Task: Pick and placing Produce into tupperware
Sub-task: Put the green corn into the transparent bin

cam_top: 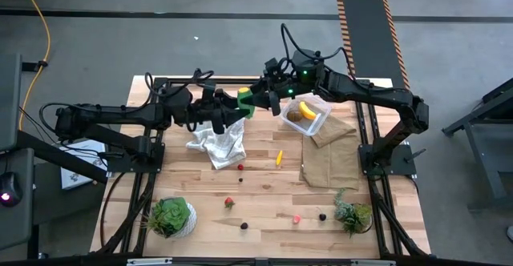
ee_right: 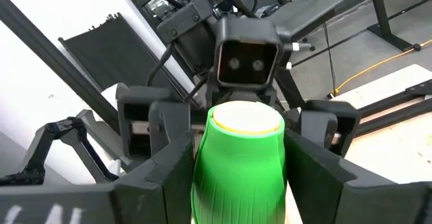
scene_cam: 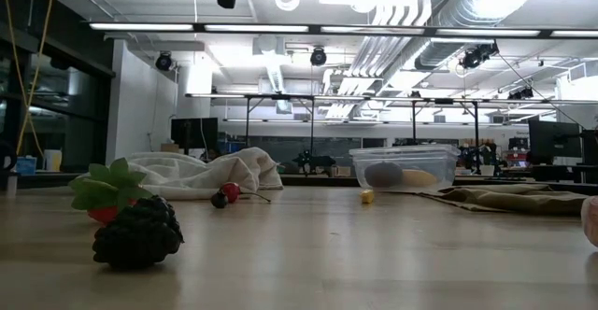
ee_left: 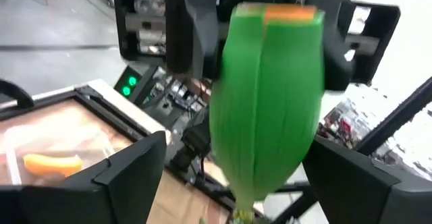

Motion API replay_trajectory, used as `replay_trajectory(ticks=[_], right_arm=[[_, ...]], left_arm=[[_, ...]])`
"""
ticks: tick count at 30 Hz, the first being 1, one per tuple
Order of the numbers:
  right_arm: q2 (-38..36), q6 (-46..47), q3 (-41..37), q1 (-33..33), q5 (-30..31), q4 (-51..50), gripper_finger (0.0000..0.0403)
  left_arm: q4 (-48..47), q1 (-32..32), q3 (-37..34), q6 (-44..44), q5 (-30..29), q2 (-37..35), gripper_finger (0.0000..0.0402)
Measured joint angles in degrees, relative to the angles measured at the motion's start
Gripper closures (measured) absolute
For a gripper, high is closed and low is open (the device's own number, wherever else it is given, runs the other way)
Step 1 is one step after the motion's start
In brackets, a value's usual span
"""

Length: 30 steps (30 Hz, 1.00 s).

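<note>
The green oval point(cam_top: 246, 101) is held upright above the table's far middle, its flat pale end up. My right gripper point(ee_right: 239, 183) comes from the right and is shut on it. My left gripper point(ee_left: 236, 183) faces it from the left, open, with one finger on each side of the oval's narrow lower part and a gap showing. The clear tupperware point(cam_top: 309, 115) rests on the brown cloth, with the yellow banana point(cam_top: 307, 109) and the brown kiwi ball point(cam_top: 295, 117) inside. The orange-yellow piece point(cam_top: 279, 158) and small berries point(cam_top: 240, 167) lie on the wood. My right gripper pinches the green oval's wide upper body point(ee_right: 206, 173) between its two fingers point(ee_right: 169, 177), one on each flank. The fingers come in about level from the table's right side. The oval is lifted clear of the table and stands upright, stem end down.
A crumpled white cloth point(cam_top: 216, 142) lies under the left arm. The brown cloth point(cam_top: 333, 158) spreads toward the right. Potted plants stand at the near left point(cam_top: 170, 216) and near right point(cam_top: 353, 214). More berries point(cam_top: 244, 225) dot the near boards, and a dark berry point(scene_cam: 138, 233) sits close in the low view.
</note>
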Motion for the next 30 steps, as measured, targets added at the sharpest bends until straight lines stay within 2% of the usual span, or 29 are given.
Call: replay_trajectory(ticks=[7, 14, 30], right_arm=[[0.0, 0.0, 0.0, 0.0, 1.6, 1.2, 0.0217], [0.0, -0.3, 0.0, 0.0, 6.8, 1.8, 0.0218], [0.0, 0.0, 0.0, -0.9, 14.5, 4.2, 0.0218]], left_arm=[[-2.8, 0.0, 0.0, 0.0, 3.8, 0.0, 0.0073], [-4.7, 0.0, 0.0, 0.0, 5.7, 0.0, 0.0073], [-5.4, 0.0, 0.0, 0.6, 6.0, -0.1, 0.0073]])
